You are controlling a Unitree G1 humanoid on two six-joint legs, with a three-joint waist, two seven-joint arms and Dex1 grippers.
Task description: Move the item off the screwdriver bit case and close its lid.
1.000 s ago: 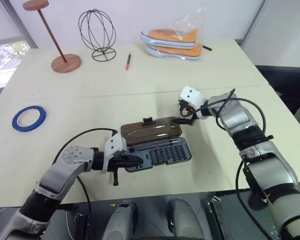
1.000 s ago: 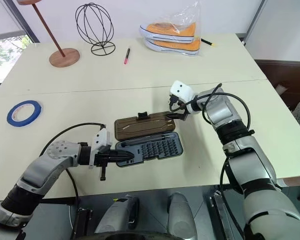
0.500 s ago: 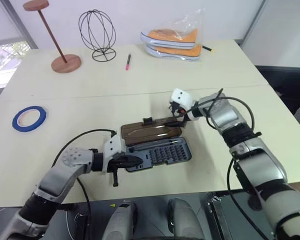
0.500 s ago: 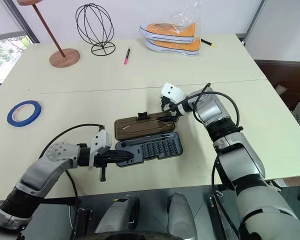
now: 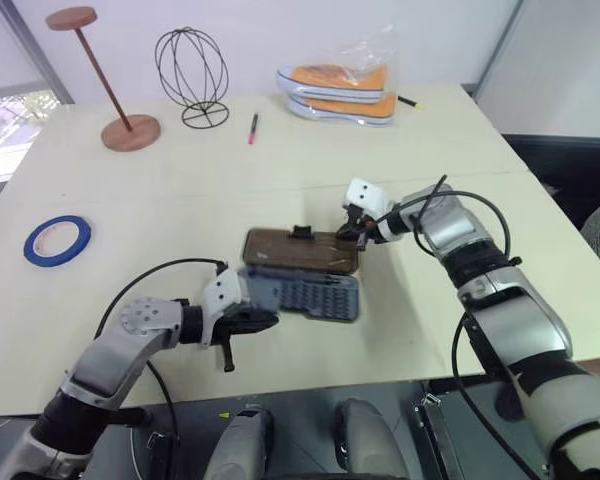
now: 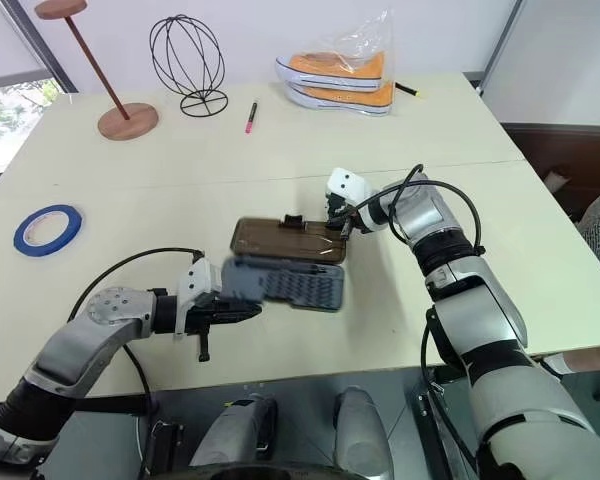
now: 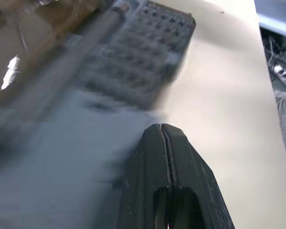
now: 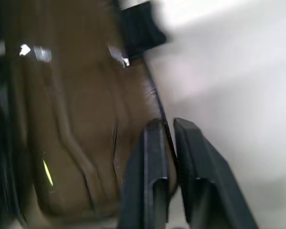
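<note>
Pale worktop point(image 5: 450, 130) was roomy, but your right claw point(image 5: 352, 236) pinched only the lid point(image 5: 300, 249) edge; left claw point(image 5: 265, 318), closed and empty, could've shoved the blurred case point(image 5: 305, 294).

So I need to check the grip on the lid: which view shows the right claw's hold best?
The right wrist view: the right claw is closed on the edge of the smoky-brown lid, seen close up. Both eye views show the lid whole, with the claw at its right end, but the contact is too small to judge. The left wrist view catches only a blurred corner.
</note>
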